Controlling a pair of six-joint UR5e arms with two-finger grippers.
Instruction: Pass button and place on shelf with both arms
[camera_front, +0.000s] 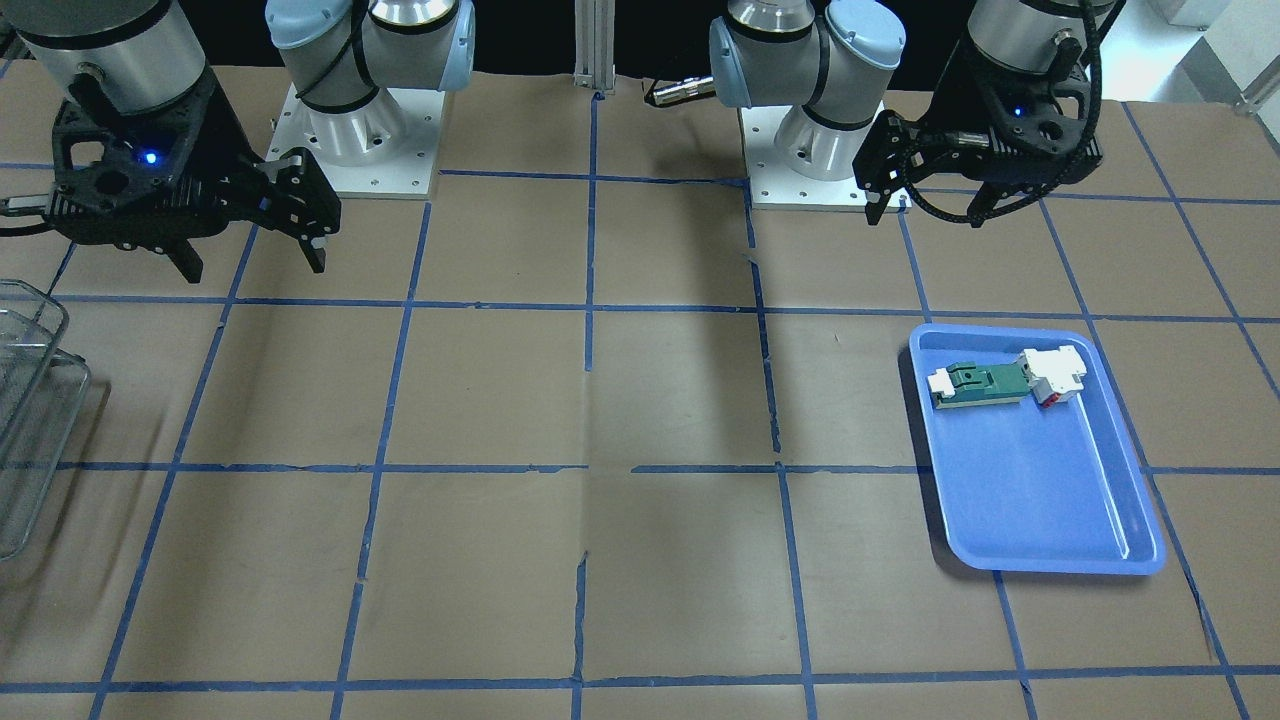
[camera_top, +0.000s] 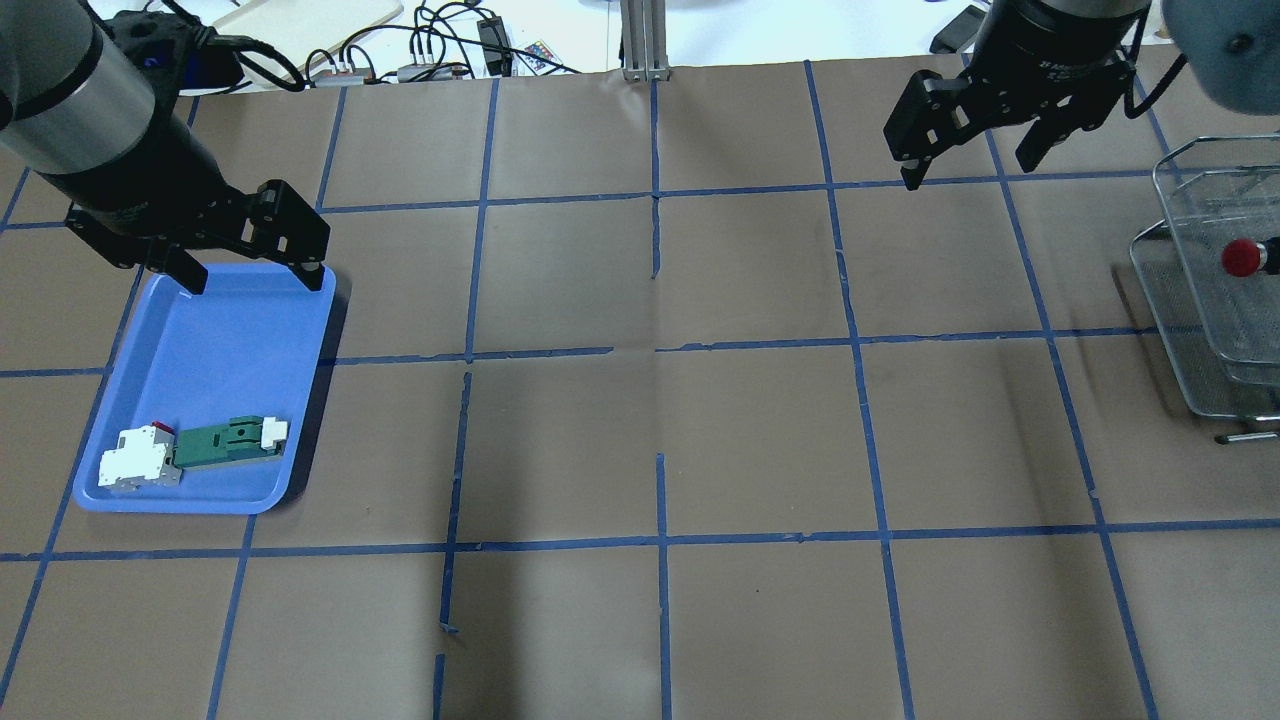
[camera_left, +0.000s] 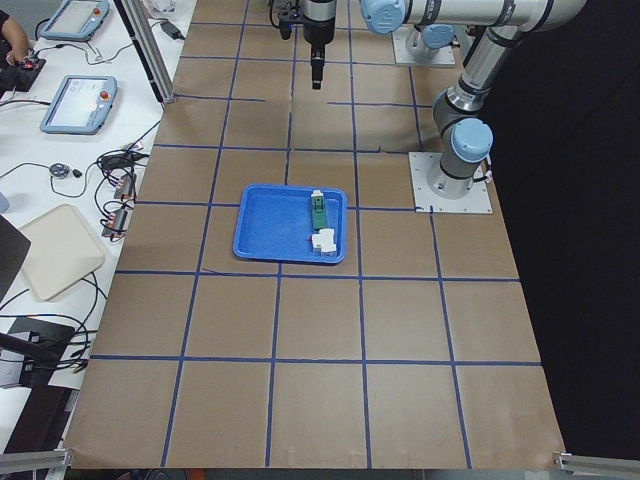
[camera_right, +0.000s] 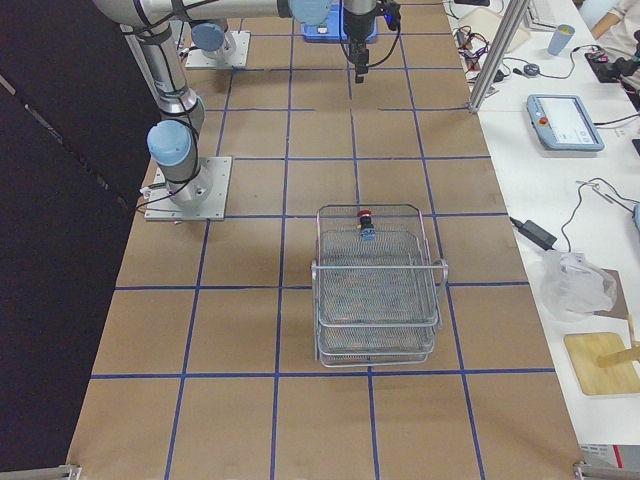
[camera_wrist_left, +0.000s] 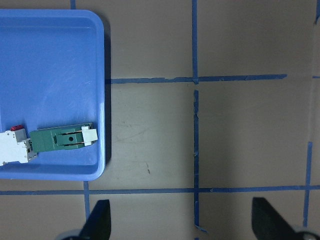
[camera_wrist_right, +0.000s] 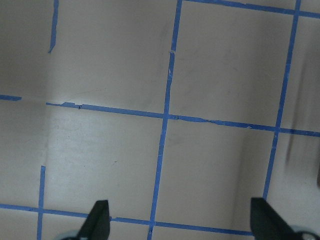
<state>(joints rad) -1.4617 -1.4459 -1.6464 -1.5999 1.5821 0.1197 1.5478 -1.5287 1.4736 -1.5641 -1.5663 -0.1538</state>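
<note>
The button, with its red cap, lies inside the wire shelf at the table's right end; it also shows in the exterior right view on the upper tier of the shelf. My right gripper is open and empty, raised above the table to the left of the shelf, apart from it. My left gripper is open and empty over the paper to the right of the blue tray. The wrist views show open fingertips above the paper.
The blue tray holds a green-and-white flat component and a white block with a red bit at its near end. Brown paper with a blue tape grid covers the table. Both arm bases stand at the robot's edge.
</note>
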